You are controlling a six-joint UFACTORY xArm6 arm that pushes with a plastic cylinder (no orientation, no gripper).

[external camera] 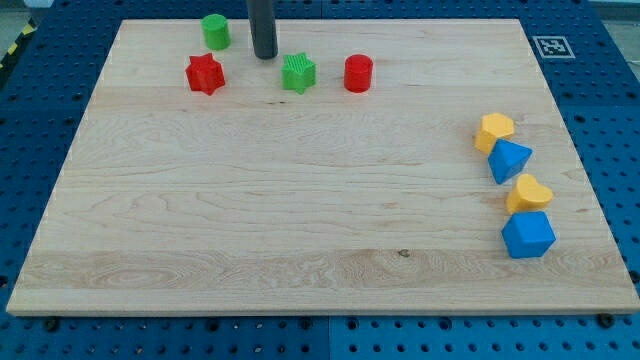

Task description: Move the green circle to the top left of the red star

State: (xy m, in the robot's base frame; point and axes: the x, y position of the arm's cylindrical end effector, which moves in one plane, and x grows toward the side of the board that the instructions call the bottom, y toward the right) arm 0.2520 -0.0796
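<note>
dark and straight, the rod comes down from the view's top edge and my tip [264, 56] rests on the wooden board [300, 230] near its top edge. there are no fingers here, only the bare rod end, and it has hold of nothing; it touches no block.

just to the view's left of my tip, and slightly higher, stands the green circle [215, 31], a short cylinder, apart from the rod by a small gap. below that circle, towards the view's bottom, sits the red star [205, 74], so the circle lies above the star and a touch to its right, the 2 near each other but not touching.

to the view's right of my tip and a little lower is the green star [298, 73], close by but clear of the rod. further right in the same row stands the red circle [358, 74].

well apart, along the board's right side, 4 blocks run downwards in a loose column: a yellow hexagon [494, 131], a blue triangle-like block [509, 161] touching it, a yellow heart [528, 194], and a blue cube.

a blue pegboard surface [40, 120] surrounds the board, with a small black-and-white marker [550, 46] beyond the top right corner.
</note>
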